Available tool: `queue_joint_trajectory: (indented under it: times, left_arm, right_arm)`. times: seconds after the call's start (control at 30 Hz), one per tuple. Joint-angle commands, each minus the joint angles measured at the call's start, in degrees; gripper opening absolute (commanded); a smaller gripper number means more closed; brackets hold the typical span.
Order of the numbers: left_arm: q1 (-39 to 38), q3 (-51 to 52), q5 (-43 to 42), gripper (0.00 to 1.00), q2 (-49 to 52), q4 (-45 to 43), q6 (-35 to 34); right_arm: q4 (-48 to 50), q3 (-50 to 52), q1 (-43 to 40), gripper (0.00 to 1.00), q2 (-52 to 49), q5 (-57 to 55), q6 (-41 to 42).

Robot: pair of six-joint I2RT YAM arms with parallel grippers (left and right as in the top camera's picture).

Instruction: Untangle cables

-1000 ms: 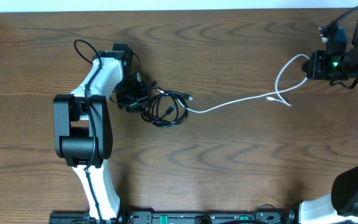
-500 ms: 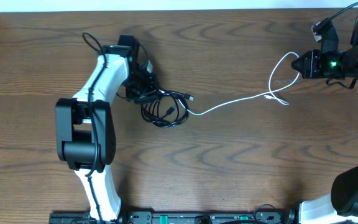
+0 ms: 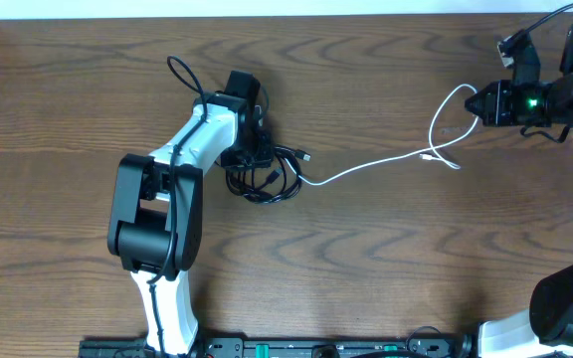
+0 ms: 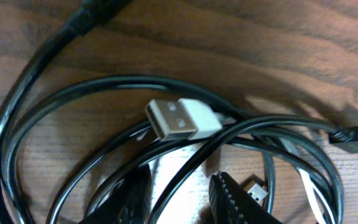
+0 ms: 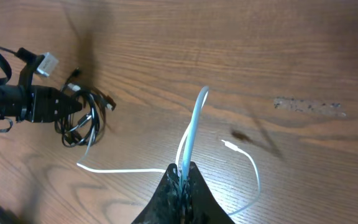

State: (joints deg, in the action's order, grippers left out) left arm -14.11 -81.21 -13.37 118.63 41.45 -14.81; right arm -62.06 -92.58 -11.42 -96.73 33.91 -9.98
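Left gripper [image 3: 257, 151] down on the coiled black cable [image 3: 265, 179], left of the bench [image 3: 366, 288] middle, toward the far edge. Jaws part-way apart with a black strand in the gap; cannot tell whether they pinch. White USB plug [image 4: 182, 119] lies across the coil. White cable [image 3: 366, 169] runs right from the coil over bare bench. Near the far right corner, right gripper [image 3: 477, 102], jaws together, clamped on a loop of the white cable.
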Motion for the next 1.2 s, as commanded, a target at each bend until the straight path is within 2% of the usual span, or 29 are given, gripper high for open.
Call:
queue_joint_trajectory:
  times: [0.0, 0.2, 0.23, 0.27, 0.3, 0.4, 0.5, 0.67, 0.83, 0.9, 1.03, 1.17]
  left_arm:
    - [-0.2, 2.1, 2.6, 0.36, -0.6, -1.4, -0.5]
    - [-0.2, 5.3, 9.2, 0.36, -0.6, -3.9, -2.1]
    - [-0.2, 5.6, 9.6, 0.3, -0.6, -4.1, -2.1]
    - [-0.2, 5.7, 9.6, 0.13, -0.6, -4.3, -2.1]
    - [-0.2, 5.7, 9.2, 0.08, -0.6, -4.2, -2.1]
    - [-0.1, 5.2, 6.6, 0.07, -1.2, -3.4, -1.5]
    - [0.8, 2.7, 6.1, 0.07, -3.5, 0.0, -1.6]
    - [2.0, 1.5, 3.7, 0.07, -11.7, 0.7, -1.6]
    - [1.9, 1.5, 4.0, 0.08, -20.8, -0.7, -1.6]
    - [1.9, 1.5, 5.7, 0.07, -22.9, -1.1, -2.0]
    - [1.9, 1.6, 14.3, 0.07, -24.1, -0.3, -5.1]
    - [1.9, 2.8, 21.4, 0.08, -23.9, 1.4, -8.3]
  right_arm:
    - [-0.3, -0.3, 0.9, 0.01, 0.0, 1.2, -1.0]
    - [-0.3, -0.3, 2.1, 0.01, 0.0, 1.1, -1.1]
    - [-0.3, -0.3, 2.3, 0.01, 0.0, 1.1, -1.1]
    - [-0.3, -0.3, 2.5, 0.01, 0.0, 1.1, -1.1]
    - [-0.3, -0.3, 2.7, 0.01, 0.0, 1.1, -1.1]
    - [-0.3, -0.3, 3.4, 0.01, 0.0, 1.3, -1.5]
    - [-0.7, -0.3, 4.8, 0.01, 0.0, 4.7, -5.8]
    - [-1.0, -0.3, 7.0, 0.01, 0.0, 10.7, -11.1]
    - [-2.3, -0.3, 8.8, 0.01, 0.0, 10.9, -15.8]
    - [-2.7, -0.3, 9.5, 0.01, 0.0, 10.6, -17.1]
    - [-2.4, -0.3, 10.0, 0.01, 0.0, 4.8, -16.5]
    - [-0.6, -0.3, 9.9, 0.01, 0.0, -2.8, -10.8]
